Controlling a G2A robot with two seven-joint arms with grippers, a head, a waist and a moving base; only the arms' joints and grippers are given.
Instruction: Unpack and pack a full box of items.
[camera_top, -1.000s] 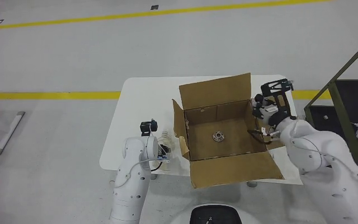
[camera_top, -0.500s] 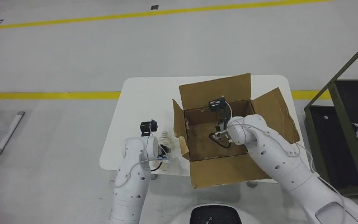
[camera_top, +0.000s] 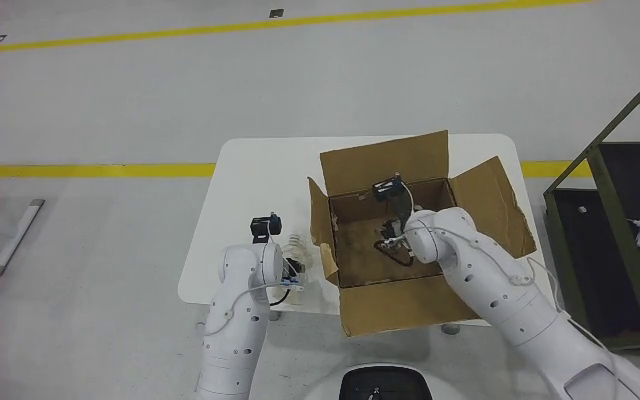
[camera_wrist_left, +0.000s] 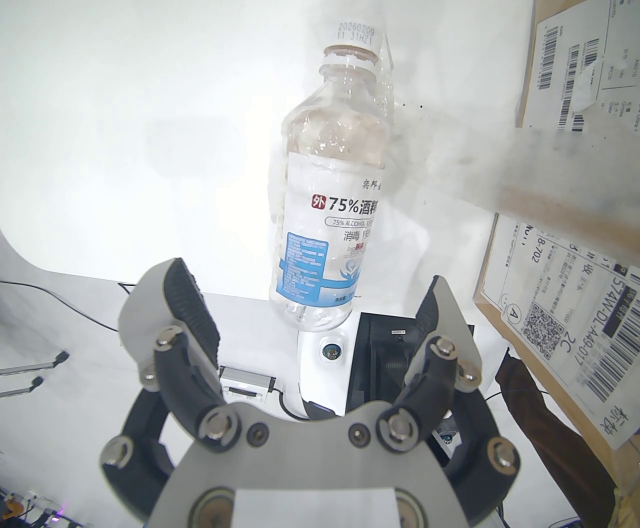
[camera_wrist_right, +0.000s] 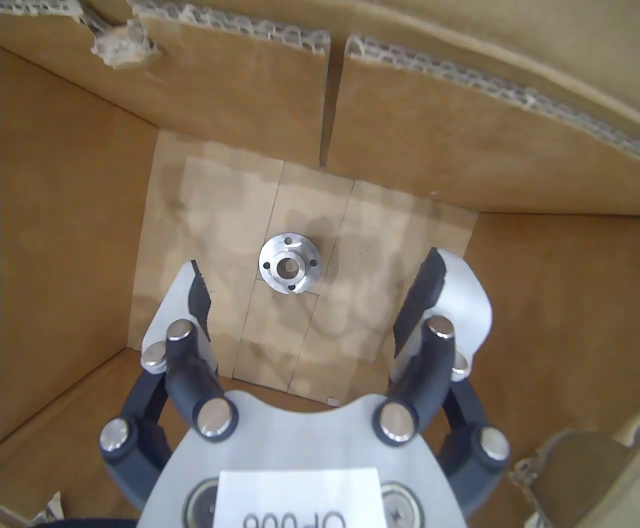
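While the right arm (camera_top: 455, 238) angles down into the box (camera_top: 385, 165), its fingers (camera_wrist_right: 199, 296) hang spread, seemingly just above the flange (camera_wrist_right: 289, 265).

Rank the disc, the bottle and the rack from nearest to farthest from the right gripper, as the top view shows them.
1. Disc: on the box floor, directly under the open right gripper.
2. Bottle: on the table, just outside the box.
3. Rack: off the table, past its edge on the right arm's side.
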